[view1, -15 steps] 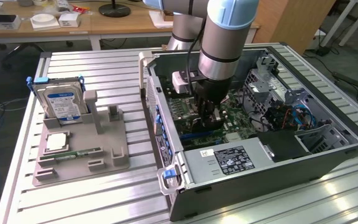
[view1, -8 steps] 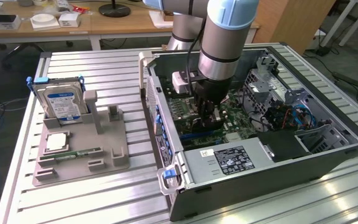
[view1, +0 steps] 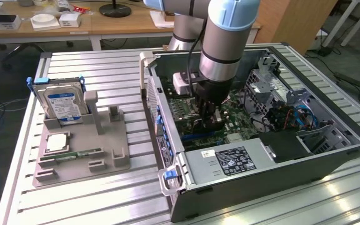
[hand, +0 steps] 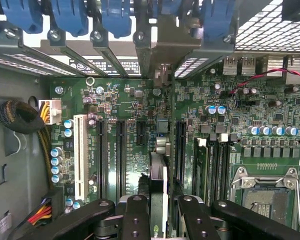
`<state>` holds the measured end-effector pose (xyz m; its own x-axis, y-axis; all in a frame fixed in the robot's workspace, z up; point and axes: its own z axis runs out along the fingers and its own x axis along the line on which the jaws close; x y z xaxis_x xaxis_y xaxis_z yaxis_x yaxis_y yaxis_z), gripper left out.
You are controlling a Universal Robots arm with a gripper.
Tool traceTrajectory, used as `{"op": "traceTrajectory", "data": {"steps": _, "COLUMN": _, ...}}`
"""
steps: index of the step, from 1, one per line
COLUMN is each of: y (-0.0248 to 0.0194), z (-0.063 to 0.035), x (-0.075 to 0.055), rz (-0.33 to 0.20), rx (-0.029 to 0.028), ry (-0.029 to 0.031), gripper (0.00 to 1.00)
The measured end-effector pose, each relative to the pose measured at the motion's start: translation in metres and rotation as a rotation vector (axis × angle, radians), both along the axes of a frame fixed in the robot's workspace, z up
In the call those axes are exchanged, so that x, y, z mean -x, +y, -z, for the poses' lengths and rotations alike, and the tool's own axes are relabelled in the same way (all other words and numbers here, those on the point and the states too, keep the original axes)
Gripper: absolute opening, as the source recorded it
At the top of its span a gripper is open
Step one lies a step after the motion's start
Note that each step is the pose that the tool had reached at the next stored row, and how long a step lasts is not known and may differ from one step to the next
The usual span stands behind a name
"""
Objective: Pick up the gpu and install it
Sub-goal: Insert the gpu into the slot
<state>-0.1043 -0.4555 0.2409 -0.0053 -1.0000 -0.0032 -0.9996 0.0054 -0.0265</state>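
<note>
Standing open at the center-right of the exterior view, the computer case exposes its green motherboard, with a power supply along its lower edge and blue cables at the right. At the left, a grey holder tray carries an upright hard drive and a memory stick. The arm reaches down into the case. In the wrist view the gripper pinches the gpu edge-on between its black fingers, the card standing over the motherboard's expansion slots, among blue bracket latches near the top.
</note>
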Motion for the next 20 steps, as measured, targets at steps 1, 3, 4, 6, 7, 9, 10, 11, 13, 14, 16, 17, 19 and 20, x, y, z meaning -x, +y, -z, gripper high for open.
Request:
{"op": "traceTrajectory", "data": {"steps": 1, "y": 0.0000, "z": 0.0002, "x": 0.0000, "rz": 0.000, "rx": 0.0001, "ry": 0.0000, "gripper": 0.27}}
{"op": "traceTrajectory", "data": {"steps": 3, "y": 0.0000, "z": 0.0004, "x": 0.0000, "rz": 0.000, "rx": 0.0002, "ry": 0.0002, "gripper": 0.27}}
{"op": "traceTrajectory", "data": {"steps": 4, "y": 0.0001, "z": 0.0010, "x": 0.0000, "rz": 0.000, "rx": -0.0001, "ry": 0.0000, "gripper": 0.27}}
{"op": "traceTrajectory", "data": {"steps": 6, "y": 0.0000, "z": 0.0019, "x": 0.0001, "rz": 0.000, "rx": -0.0001, "ry": 0.0000, "gripper": 0.27}}
{"op": "traceTrajectory", "data": {"steps": 7, "y": 0.0000, "z": 0.0018, "x": 0.0001, "rz": 0.000, "rx": 0.0000, "ry": 0.0001, "gripper": 0.27}}
{"op": "traceTrajectory", "data": {"steps": 9, "y": 0.0000, "z": 0.0018, "x": 0.0001, "rz": 0.000, "rx": 0.0000, "ry": 0.0000, "gripper": 0.27}}
{"op": "traceTrajectory", "data": {"steps": 10, "y": 0.0000, "z": 0.0018, "x": 0.0001, "rz": 0.000, "rx": 0.0000, "ry": 0.0001, "gripper": 0.27}}
{"op": "traceTrajectory", "data": {"steps": 11, "y": 0.0000, "z": 0.0018, "x": 0.0001, "rz": 0.000, "rx": 0.0000, "ry": 0.0001, "gripper": 0.27}}
{"op": "traceTrajectory", "data": {"steps": 13, "y": 0.0000, "z": 0.0019, "x": 0.0001, "rz": 0.000, "rx": 0.0000, "ry": 0.0000, "gripper": 0.27}}
{"op": "traceTrajectory", "data": {"steps": 14, "y": 0.0000, "z": 0.0019, "x": 0.0000, "rz": 0.000, "rx": 0.0000, "ry": 0.0001, "gripper": 0.27}}
{"op": "traceTrajectory", "data": {"steps": 16, "y": 0.0000, "z": 0.0019, "x": 0.0000, "rz": 0.000, "rx": -0.0001, "ry": 0.0000, "gripper": 0.27}}
{"op": "traceTrajectory", "data": {"steps": 17, "y": 0.0000, "z": 0.0019, "x": 0.0001, "rz": 0.000, "rx": -0.0001, "ry": 0.0001, "gripper": 0.27}}
{"op": "traceTrajectory", "data": {"steps": 19, "y": 0.0000, "z": 0.0019, "x": 0.0001, "rz": 0.000, "rx": 0.0000, "ry": 0.0000, "gripper": 0.27}}
{"op": "traceTrajectory", "data": {"steps": 20, "y": 0.0000, "z": 0.0019, "x": 0.0000, "rz": 0.000, "rx": 0.0000, "ry": 0.0001, "gripper": 0.27}}
